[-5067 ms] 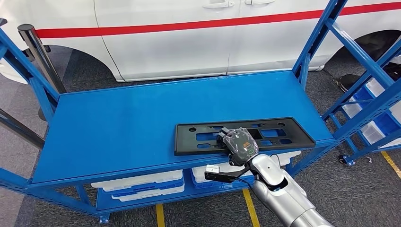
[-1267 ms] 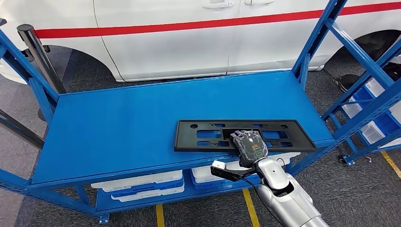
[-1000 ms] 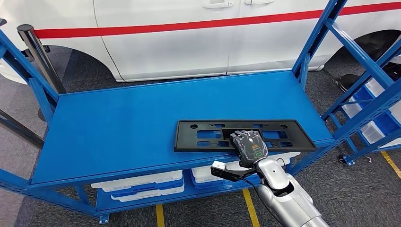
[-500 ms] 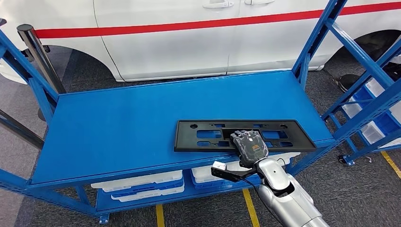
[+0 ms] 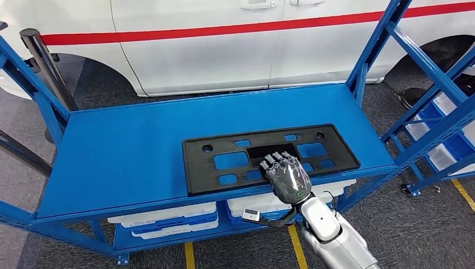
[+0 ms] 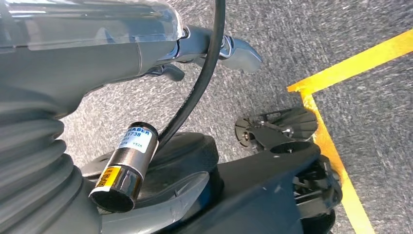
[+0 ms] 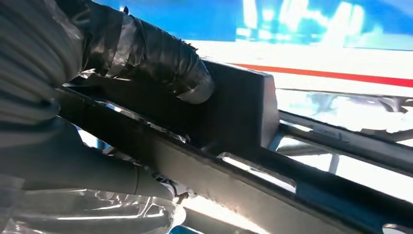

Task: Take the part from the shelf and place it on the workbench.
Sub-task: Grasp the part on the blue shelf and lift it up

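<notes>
Your right hand [image 5: 288,178] grips the near long edge of the black plate [image 5: 269,157], fingers curled over the top and the thumb under it; in the right wrist view a taped finger [image 7: 160,53] presses flat on the plate's dark surface [image 7: 234,117]. The plate looks tilted, its near edge raised at the hand and its far edge toward the blue shelf top [image 5: 140,140]; you cannot tell whether that far edge touches the surface. Its long axis runs across you, left to right, parallel to the shelf's front edge, with the cut-out face turned upward.

Your left hand [image 6: 160,53] hangs over grey carpet [image 6: 292,44] with a yellow floor line [image 6: 336,146] beside it; you cannot tell how its fingers lie.

The shelf top spreads away from the right hand to both sides, mostly to the left and beyond. Blue uprights [image 5: 375,45] rise past the plate's right end, and more blue racking [image 5: 437,123] stands further right with white and blue bins [image 5: 448,148] in it. Below the hand, on the lower shelf, sit white trays [image 5: 168,218] in blue bins; what they contain is not visible. Beyond the shelf stands a white vehicle [image 5: 224,45] with a red stripe [image 5: 224,29]. A dark post [image 5: 47,67] stands far to the left.
</notes>
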You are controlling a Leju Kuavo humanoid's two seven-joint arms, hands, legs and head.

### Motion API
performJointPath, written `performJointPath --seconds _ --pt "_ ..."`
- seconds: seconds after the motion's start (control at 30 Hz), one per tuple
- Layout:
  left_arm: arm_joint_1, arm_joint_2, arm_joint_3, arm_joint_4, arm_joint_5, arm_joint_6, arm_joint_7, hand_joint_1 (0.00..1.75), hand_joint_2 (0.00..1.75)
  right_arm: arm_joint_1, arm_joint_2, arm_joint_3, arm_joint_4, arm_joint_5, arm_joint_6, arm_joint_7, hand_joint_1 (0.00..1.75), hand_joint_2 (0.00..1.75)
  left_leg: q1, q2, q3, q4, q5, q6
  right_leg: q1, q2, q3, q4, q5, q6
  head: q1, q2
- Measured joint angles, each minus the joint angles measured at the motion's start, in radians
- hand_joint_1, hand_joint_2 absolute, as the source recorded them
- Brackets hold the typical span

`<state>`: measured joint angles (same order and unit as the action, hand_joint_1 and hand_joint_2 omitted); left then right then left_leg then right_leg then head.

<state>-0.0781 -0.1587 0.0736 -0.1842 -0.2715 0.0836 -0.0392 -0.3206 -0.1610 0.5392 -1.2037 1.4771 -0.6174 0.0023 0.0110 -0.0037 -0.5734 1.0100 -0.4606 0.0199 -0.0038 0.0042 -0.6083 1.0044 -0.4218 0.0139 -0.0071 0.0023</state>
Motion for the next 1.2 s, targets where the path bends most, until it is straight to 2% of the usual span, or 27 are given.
performJointPath --seconds 0.57,0.67,0.77,0.8,0.83,0.9,0.93,0.97,1.0,1.03,1.07,1.1,1.13,1.2 --pt "-0.005 0.0 0.0 0.0 -0.022 -0.011 0.008 0.0 1.75 0.008 0.002 0.013 -0.003 0.03 -0.026 -0.005 1.75 1.75 -0.006 0.0 -0.001 0.003 -0.003 0.004 -0.005 0.0 0.0 -0.001 0.0 0.001 0.0 0.0" --pt "-0.006 0.0 0.0 0.0 -0.022 -0.011 0.009 0.0 1.75 0.008 0.002 0.014 -0.003 0.016 -0.025 -0.01 1.75 1.75 -0.008 -0.001 -0.002 0.005 -0.004 0.009 -0.009 0.0 0.001 -0.001 0.001 0.006 0.0 0.0" --pt "-0.007 -0.001 0.0 0.0 -0.022 -0.011 0.009 0.0 1.75 0.008 0.002 0.014 -0.004 -0.028 -0.025 -0.033 1.75 1.75 -0.004 0.001 0.003 -0.004 0.008 0.02 -0.01 0.0 0.001 0.003 -0.004 0.017 0.0 0.0" --pt "-0.007 -0.002 0.0 0.0 -0.023 -0.011 0.009 0.0 1.75 0.008 0.002 0.014 -0.005 -0.043 -0.025 -0.04 1.75 1.75 -0.001 0.003 0.005 -0.01 0.014 0.024 -0.011 0.0 -0.007 0.024 -0.022 0.02 0.0 0.0" --pt "-0.008 -0.003 0.0 0.0 -0.025 -0.011 0.009 0.0 1.75 0.009 0.002 0.014 -0.006 -0.053 -0.025 -0.045 1.75 1.75 0.003 0.004 0.007 -0.014 0.018 0.027 -0.011 0.0 -0.022 0.064 -0.052 0.023 0.0 0.0" --pt "-0.009 -0.004 0.0 0.0 -0.028 -0.011 0.009 0.0 1.75 0.012 0.002 0.015 -0.008 -0.061 -0.025 -0.048 1.75 1.75 0.003 0.006 0.005 -0.015 0.019 0.029 -0.016 0.0 -0.074 0.195 -0.124 0.03 0.001 0.0" --pt "-0.009 -0.004 0.0 0.0 -0.029 -0.011 0.009 0.0 1.75 0.014 0.002 0.015 -0.008 -0.063 -0.024 -0.049 1.75 1.75 0.003 0.006 0.004 -0.014 0.019 0.029 -0.019 0.0 -0.097 0.253 -0.146 0.034 0.001 0.0" --pt "-0.009 -0.005 0.0 0.0 -0.03 -0.011 0.009 0.0 1.75 0.018 0.002 0.016 -0.008 -0.065 -0.024 -0.049 1.75 1.75 0.004 0.006 0.002 -0.012 0.019 0.028 -0.022 -0.001 -0.106 0.281 -0.148 0.037 0.001 0.0" --pt "-0.008 -0.005 0.0 0.0 -0.03 -0.011 0.009 0.0 1.75 0.02 0.002 0.016 -0.008 -0.066 -0.024 -0.049 1.75 1.75 0.005 0.005 0.001 -0.009 0.019 0.027 -0.026 -0.001 -0.095 0.269 -0.131 0.039 0.001 0.0" --pt "-0.008 -0.006 0.0 0.0 -0.03 -0.011 0.009 0.0 1.75 0.022 0.002 0.016 -0.008 -0.068 -0.024 -0.049 1.75 1.75 0.008 0.005 -0.001 -0.005 0.017 0.024 -0.03 -0.002 -0.066 0.22 -0.101 0.042 0.001 0.0" --pt "-0.008 -0.006 0.0 0.0 -0.03 -0.011 0.009 0.0 1.75 0.023 0.002 0.016 -0.008 -0.07 -0.024 -0.049 1.75 1.75 0.01 0.004 -0.003 0.001 0.015 0.019 -0.033 -0.003 -0.027 0.147 -0.075 0.045 0.001 0.0" --pt "-0.009 -0.007 0.0 0.0 -0.03 -0.011 0.009 0.0 1.75 0.023 0.002 0.016 -0.009 -0.072 -0.025 -0.049 1.75 1.75 0.011 0.003 -0.006 0.006 0.013 0.012 -0.032 -0.001 0.007 0.087 -0.054 0.044 0.001 0.0" --pt "-0.009 -0.008 0.0 0.0 -0.03 -0.011 0.009 0.0 1.75 0.023 0.002 0.016 -0.009 -0.073 -0.025 -0.049 1.75 1.75 0.012 0.001 -0.008 0.01 0.013 0.004 -0.029 0.001 0.028 0.047 -0.043 0.041 0.001 0.0" --pt "-0.01 -0.008 0.0 0.0 -0.03 -0.011 0.009 0.0 1.75 0.024 0.002 0.016 -0.011 -0.074 -0.025 -0.05 1.75 1.75 0.01 -0.001 -0.013 0.012 0.017 -0.011 -0.021 0.005 0.031 0.032 -0.039 0.026 0.0 0.0"
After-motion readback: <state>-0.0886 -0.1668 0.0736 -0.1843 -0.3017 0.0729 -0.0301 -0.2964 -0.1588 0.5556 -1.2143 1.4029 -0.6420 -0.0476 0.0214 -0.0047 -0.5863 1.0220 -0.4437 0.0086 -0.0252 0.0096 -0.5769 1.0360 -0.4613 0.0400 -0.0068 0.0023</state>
